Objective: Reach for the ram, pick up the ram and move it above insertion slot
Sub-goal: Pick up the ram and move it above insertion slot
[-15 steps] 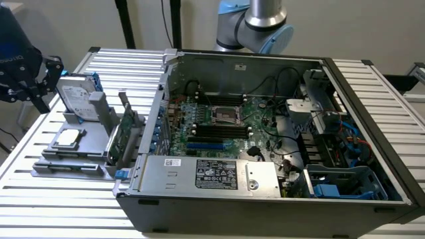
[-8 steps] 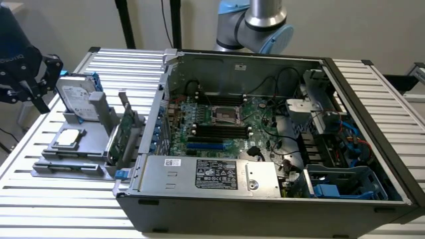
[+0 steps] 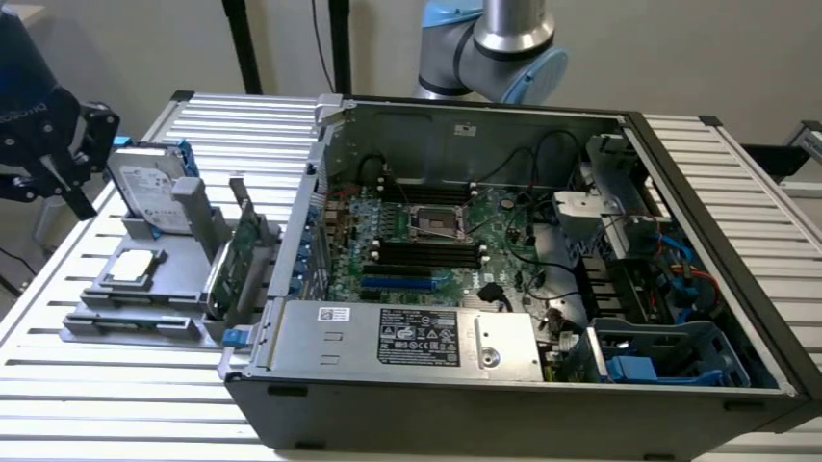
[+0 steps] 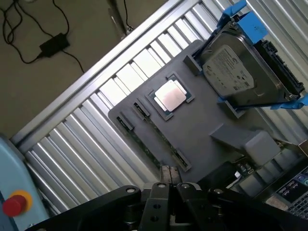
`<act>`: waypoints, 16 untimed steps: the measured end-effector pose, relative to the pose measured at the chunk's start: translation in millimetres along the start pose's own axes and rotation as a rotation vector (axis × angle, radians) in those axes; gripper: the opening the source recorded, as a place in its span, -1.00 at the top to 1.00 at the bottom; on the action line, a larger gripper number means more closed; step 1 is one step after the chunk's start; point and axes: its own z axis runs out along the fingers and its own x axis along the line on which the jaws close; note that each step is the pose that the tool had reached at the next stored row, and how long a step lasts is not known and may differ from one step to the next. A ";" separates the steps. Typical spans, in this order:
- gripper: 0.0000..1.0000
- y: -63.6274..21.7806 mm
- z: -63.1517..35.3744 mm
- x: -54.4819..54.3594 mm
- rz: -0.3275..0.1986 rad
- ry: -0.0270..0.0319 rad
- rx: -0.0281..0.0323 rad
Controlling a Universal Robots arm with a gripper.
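The robot's arm (image 3: pixel 511 34) is a silver-grey metal tube set into rounded joint housings with pale blue caps (image 3: pixel 546 72). Its matte black tool (image 4: pixel 168 172) is built of flat link bars joined by round pivot pins (image 4: pixel 128 190) and ends in two slim, grey-faced fingers (image 4: pixel 164 177). In the exterior view, the tool's dark housing (image 3: pixel 33 101) carries faint pale lettering, too small to read.

Computer case (image 3: pixel 514 404): on the slatted table (image 3: pixel 129 399), exterior view's right.
Fixture (image 3: pixel 129 327): just beside the case, exterior view's left.
Hard drive (image 3: pixel 148 188), CPU (image 3: pixel 135 268), expansion card (image 3: pixel 231 269): in the fixture.
Ram (image 4: pixel 153 140): beside the CPU.
Gripper (image 4: pixel 168 174): above the fixture, near the ram.
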 end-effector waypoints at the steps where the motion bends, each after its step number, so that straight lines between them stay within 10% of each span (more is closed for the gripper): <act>1: 0.79 0.0 0.0 0.0 -0.018 0.0006 0.0000; 16: 0.79 0.0 0.0 0.0 -0.291 0.0057 0.0047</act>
